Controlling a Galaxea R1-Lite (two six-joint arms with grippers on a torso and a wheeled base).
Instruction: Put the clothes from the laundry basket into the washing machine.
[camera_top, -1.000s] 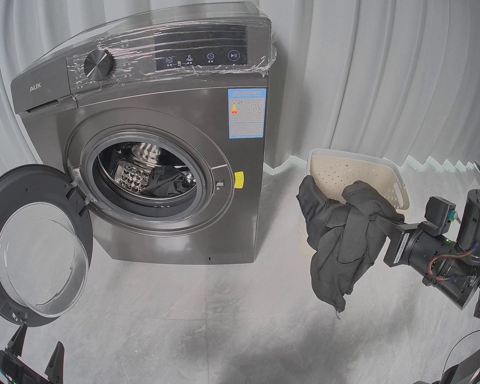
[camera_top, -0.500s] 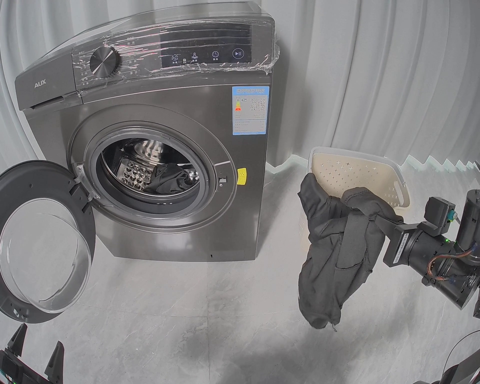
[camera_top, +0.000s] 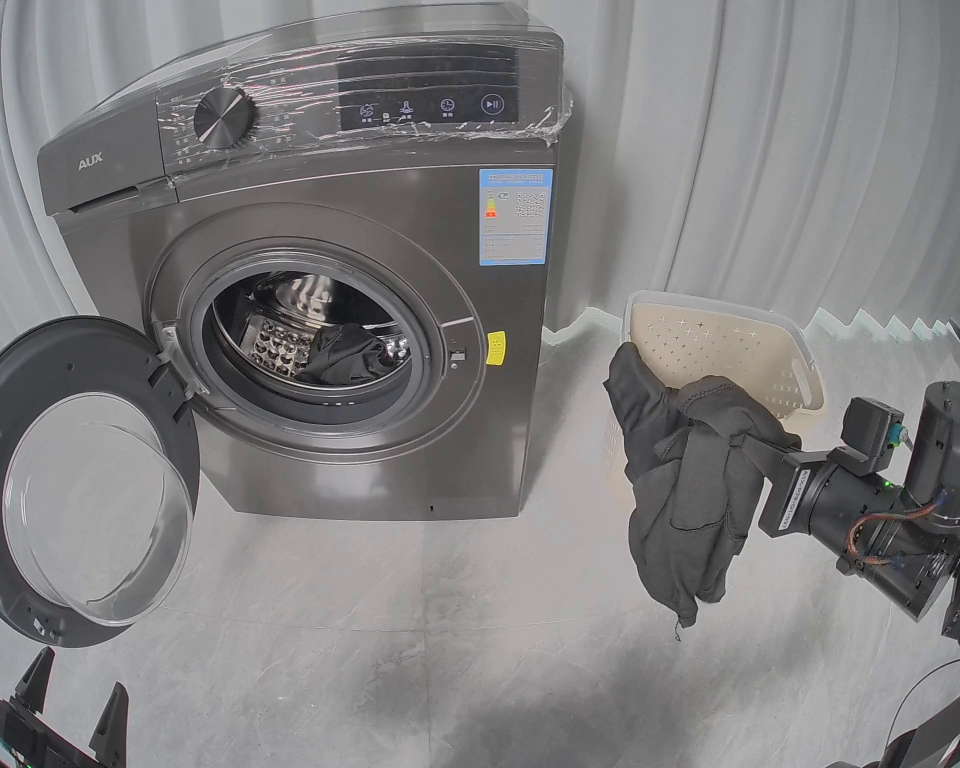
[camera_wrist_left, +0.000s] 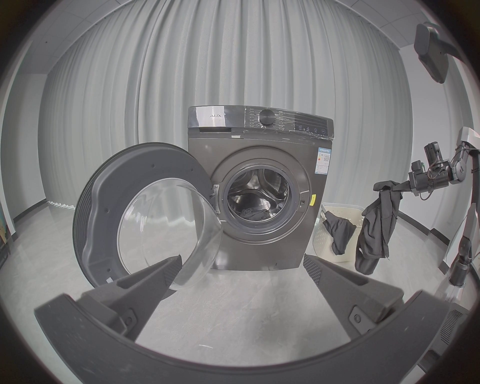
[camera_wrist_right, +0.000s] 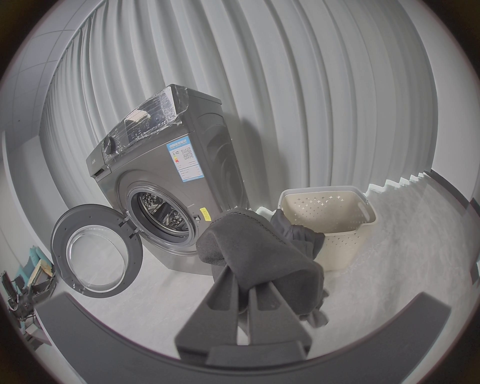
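The washing machine (camera_top: 330, 250), door (camera_top: 90, 480) open, stands well left of the laundry basket (camera_top: 800, 345). In front of the basket 1 dark garment (camera_top: 690, 500) hangs long axis downward, pinched by the right gripper (camera_top: 752, 447); the left gripper (camera_top: 75, 690), nearer the door, gapes wide and empty.

Grey washing machine (camera_top: 400, 200) upper left, round door (camera_top: 90, 480) swung open lower left, dark cloth (camera_top: 345, 352) in drum (camera_top: 290, 300), cream laundry basket (camera_top: 740, 360) centre right, dark garment (camera_top: 690, 500) hanging before it

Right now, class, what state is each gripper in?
Left gripper: open, holding nothing.
Right gripper: shut on the dark garment, which hangs beside the laundry basket.
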